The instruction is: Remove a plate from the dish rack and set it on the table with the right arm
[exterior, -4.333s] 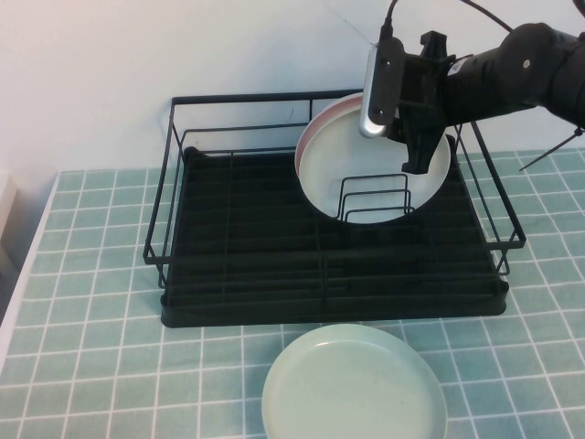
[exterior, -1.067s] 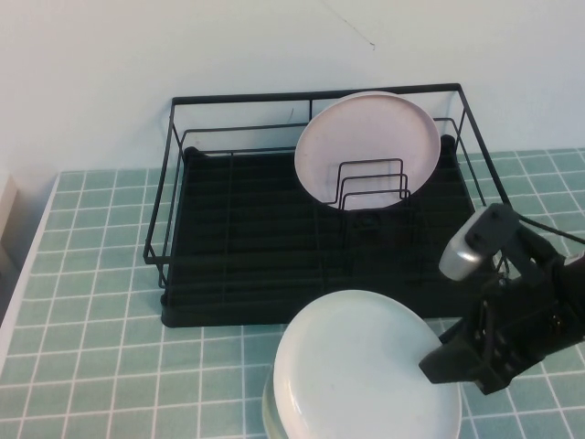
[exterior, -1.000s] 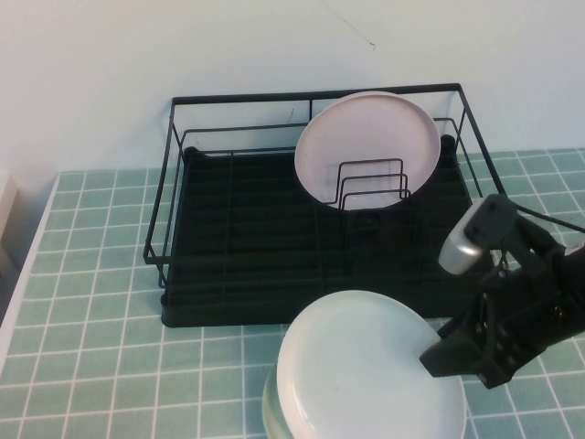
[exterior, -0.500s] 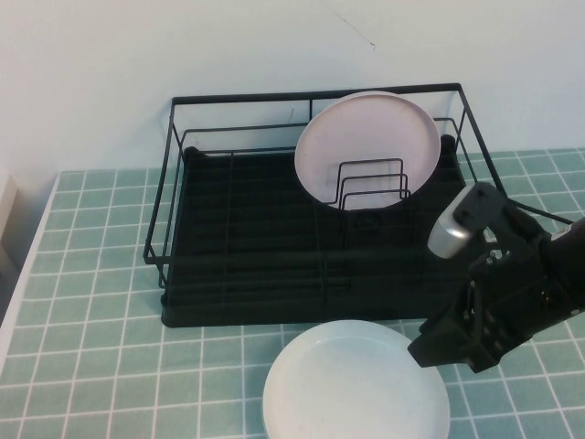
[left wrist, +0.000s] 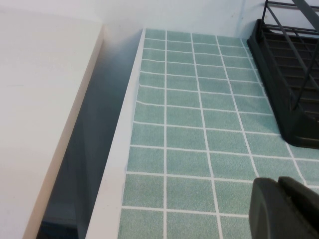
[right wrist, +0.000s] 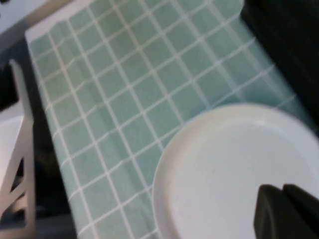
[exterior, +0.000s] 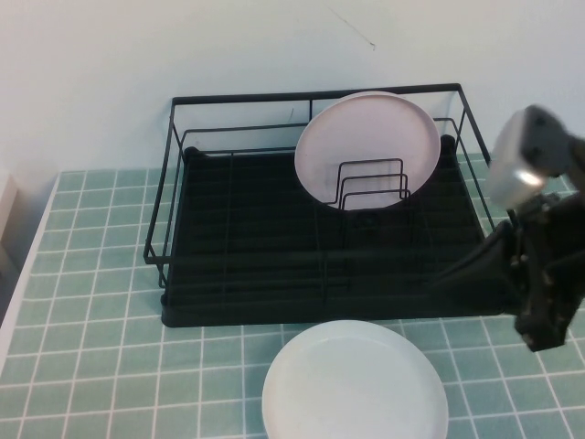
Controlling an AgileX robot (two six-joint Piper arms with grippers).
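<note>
The white plate point(exterior: 355, 384) lies flat on the teal tiled table point(exterior: 91, 320), just in front of the black dish rack point(exterior: 320, 256). It also shows in the right wrist view point(right wrist: 234, 164). My right gripper point(exterior: 539, 329) hangs above the table to the right of the plate, by the rack's front right corner, clear of the plate. Its fingers are together and hold nothing in the right wrist view point(right wrist: 284, 204). My left gripper point(left wrist: 281, 199) is shut and empty over the tiles at the table's left, away from the rack point(left wrist: 294, 99).
A pale pink plate point(exterior: 367, 148) stands upright in the wire dividers at the rack's back right. The table's left edge point(left wrist: 119, 164) drops off beside a white surface point(left wrist: 40, 109). A white wall stands behind the rack.
The white plate went from tilted in the right gripper to lying flat on the table. The right gripper let go and moved up and to the right, away from it.
</note>
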